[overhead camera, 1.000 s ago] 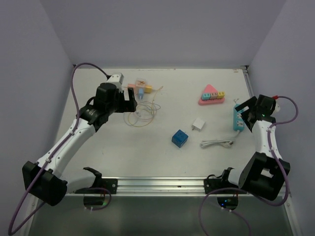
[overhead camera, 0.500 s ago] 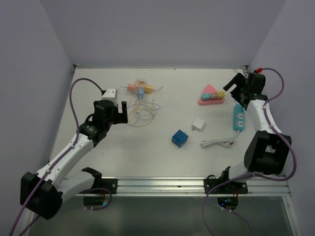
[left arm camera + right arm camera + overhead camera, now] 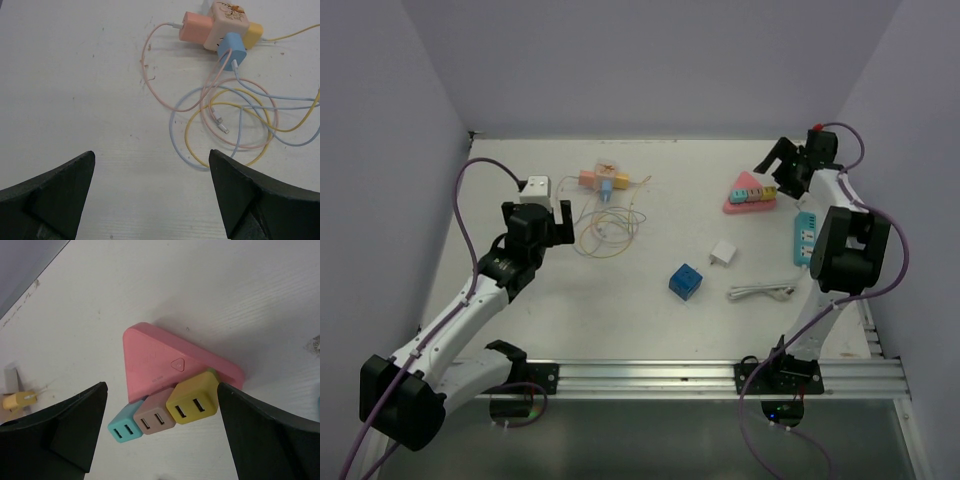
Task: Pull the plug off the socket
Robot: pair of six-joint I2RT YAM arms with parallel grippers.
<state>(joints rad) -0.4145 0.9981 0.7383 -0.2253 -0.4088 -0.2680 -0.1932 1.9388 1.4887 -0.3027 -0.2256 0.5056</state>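
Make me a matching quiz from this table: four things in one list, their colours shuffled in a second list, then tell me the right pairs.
Things
1. triangular socket
2. cube
3. power strip
4. loose charger block

Colours
A. white
B. teal
C. pink
D. blue

Pairs: 1-C, 2-D, 3-B, 4-A
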